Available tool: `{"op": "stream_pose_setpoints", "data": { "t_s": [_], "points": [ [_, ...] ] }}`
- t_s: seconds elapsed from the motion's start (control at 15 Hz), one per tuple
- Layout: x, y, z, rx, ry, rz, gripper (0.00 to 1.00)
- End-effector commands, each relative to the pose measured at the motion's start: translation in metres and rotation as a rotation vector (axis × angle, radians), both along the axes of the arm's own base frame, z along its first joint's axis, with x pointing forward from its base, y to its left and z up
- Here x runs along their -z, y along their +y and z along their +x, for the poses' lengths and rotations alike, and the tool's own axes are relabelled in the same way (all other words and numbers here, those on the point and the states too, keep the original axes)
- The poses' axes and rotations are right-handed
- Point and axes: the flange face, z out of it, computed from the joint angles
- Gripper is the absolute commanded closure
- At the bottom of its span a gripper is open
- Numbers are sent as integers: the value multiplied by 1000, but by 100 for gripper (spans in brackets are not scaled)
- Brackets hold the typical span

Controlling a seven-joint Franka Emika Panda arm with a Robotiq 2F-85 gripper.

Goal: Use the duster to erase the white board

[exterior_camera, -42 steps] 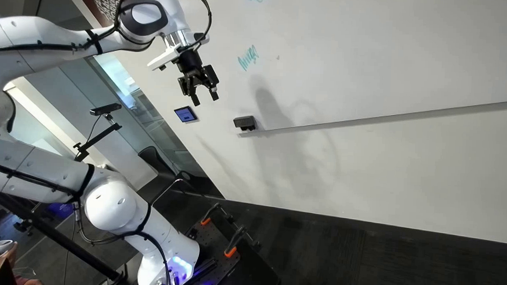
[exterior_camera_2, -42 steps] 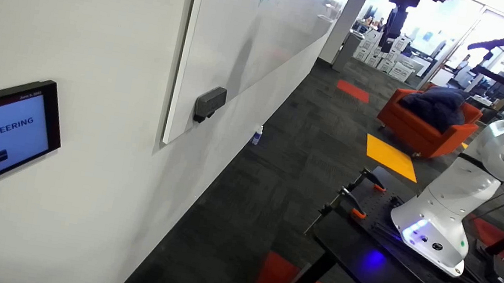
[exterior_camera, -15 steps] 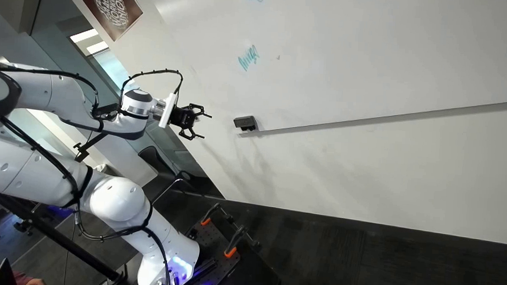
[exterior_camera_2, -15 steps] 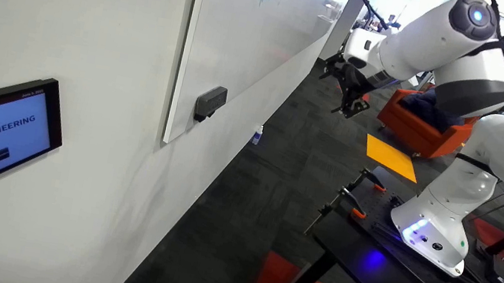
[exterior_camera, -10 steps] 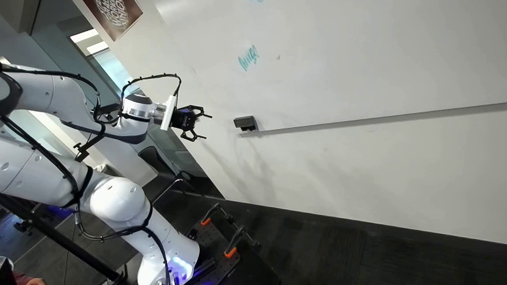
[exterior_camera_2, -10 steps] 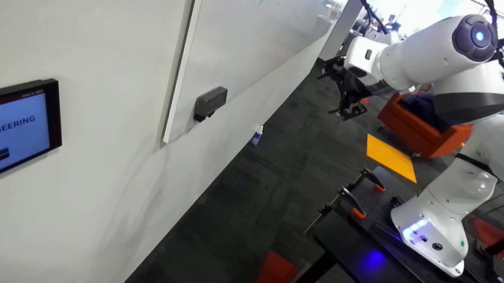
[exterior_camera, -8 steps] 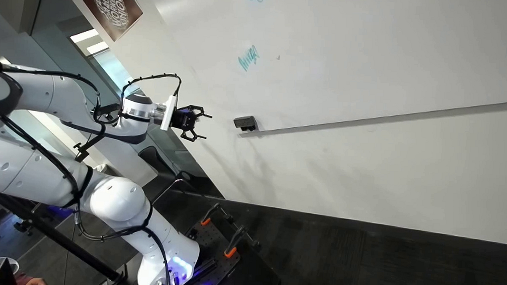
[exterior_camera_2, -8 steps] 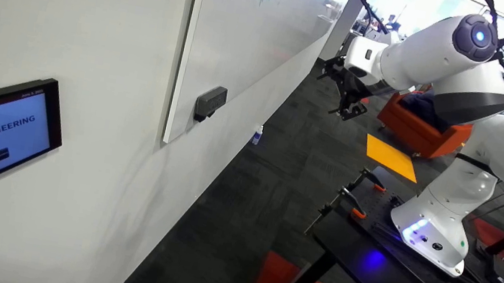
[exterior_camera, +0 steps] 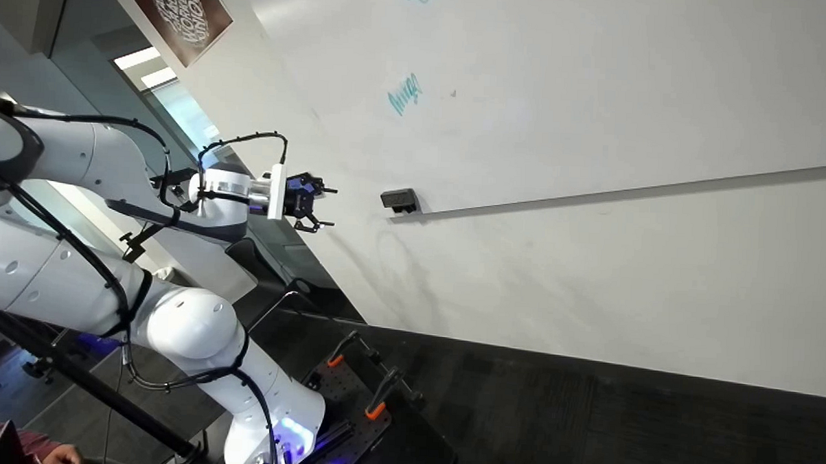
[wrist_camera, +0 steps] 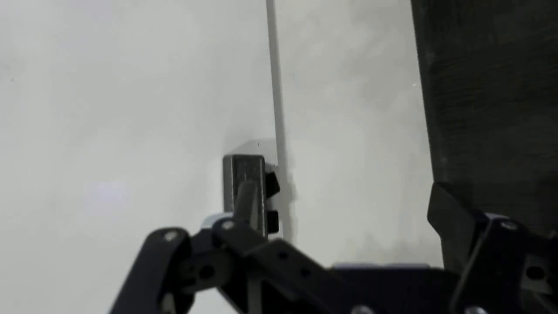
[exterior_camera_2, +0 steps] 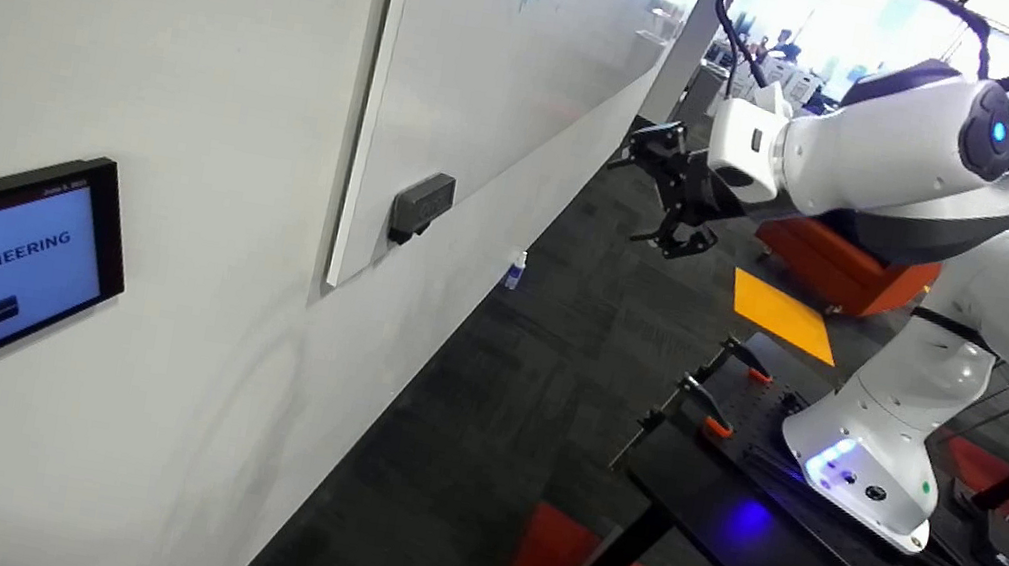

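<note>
Tool (exterior_camera: 333, 207) spread wide, we watch it hang apart from the dark duster (exterior_camera: 400, 199), which sits against the white board (exterior_camera: 596, 94) near its lower corner, and down on the floor (exterior_camera_2: 553, 362) stands a small bottle (exterior_camera_2: 515, 271), contents we can't make out!

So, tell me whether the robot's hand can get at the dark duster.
Probably yes: the hand is open, and nothing visible stands between it and the duster, though by the wrist view they look misaligned.
</note>
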Motion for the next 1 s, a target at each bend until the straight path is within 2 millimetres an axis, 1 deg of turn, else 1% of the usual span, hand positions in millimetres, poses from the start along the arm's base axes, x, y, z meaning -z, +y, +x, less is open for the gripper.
{"op": "stream_pose_setpoints", "data": {
  "t_s": [0.0, 0.07, 0.27, 0.33, 0.4, 0.47, 0.53, 0.67, 0.73, 0.93],
  "points": [
    [9, 7, -23, -143, -107, 65, 0],
    [9, 12, -28, -169, -158, 79, 0],
    [13, 30, -31, -245, -295, 126, 0],
    [21, 34, -28, -252, -321, 152, 0],
    [32, 36, -24, -249, -346, 173, 0],
    [46, 32, -18, -224, -362, 158, 0],
    [26, 26, -31, -241, -344, 146, 0],
    [43, 25, -26, -223, -351, 144, 0],
    [47, 26, -24, -221, -341, 142, 0],
    [48, 30, -20, -219, -333, 147, 0]
  ]
}}
